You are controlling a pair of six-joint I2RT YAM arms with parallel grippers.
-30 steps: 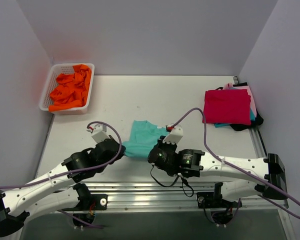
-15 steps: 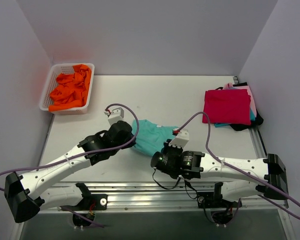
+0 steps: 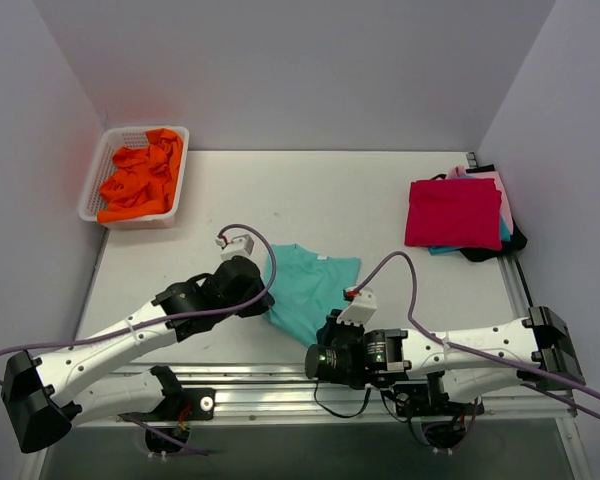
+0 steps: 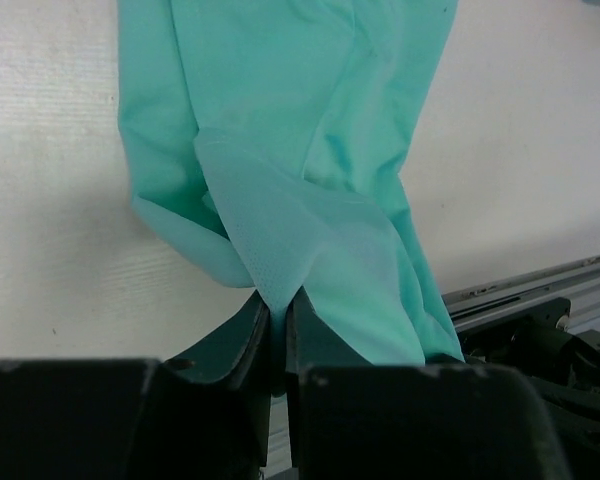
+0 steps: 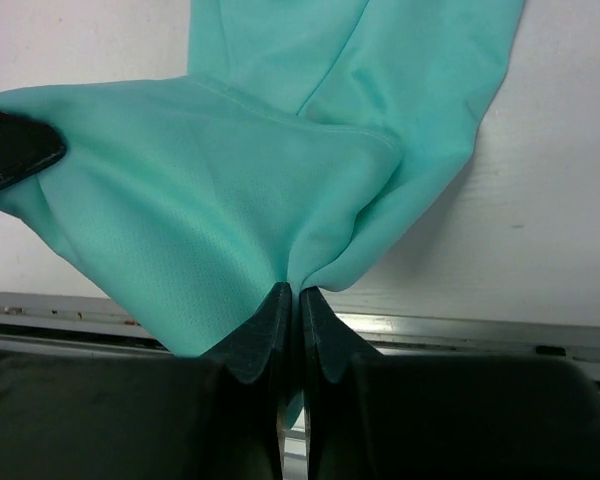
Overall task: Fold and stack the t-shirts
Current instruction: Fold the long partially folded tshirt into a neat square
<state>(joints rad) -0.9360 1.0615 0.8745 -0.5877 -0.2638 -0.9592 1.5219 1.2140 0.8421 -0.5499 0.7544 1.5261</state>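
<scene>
A teal t-shirt [image 3: 315,285] lies bunched and stretched on the white table, between the two arms. My left gripper [image 3: 267,302] is at its left edge, shut on a fold of the teal fabric [image 4: 300,200]; the jaws [image 4: 278,312] pinch it tight. My right gripper [image 3: 318,343] holds the shirt's near corner by the table's front edge, its jaws [image 5: 291,296] shut on the teal cloth [image 5: 230,180]. At the right edge sits a stack of folded t-shirts: crimson red [image 3: 455,212] on top, with teal, pink [image 3: 492,182] and black [image 3: 517,240] showing under it.
A white mesh basket [image 3: 92,190] full of orange garments [image 3: 140,175] stands at the back left corner. A metal rail [image 3: 280,375] runs along the near edge below both grippers. Grey walls enclose the table on three sides.
The right gripper has pulled its corner of the teal shirt back toward the near edge. The left gripper has moved right and forward with its fold, and the shirt now lies stretched longer.
</scene>
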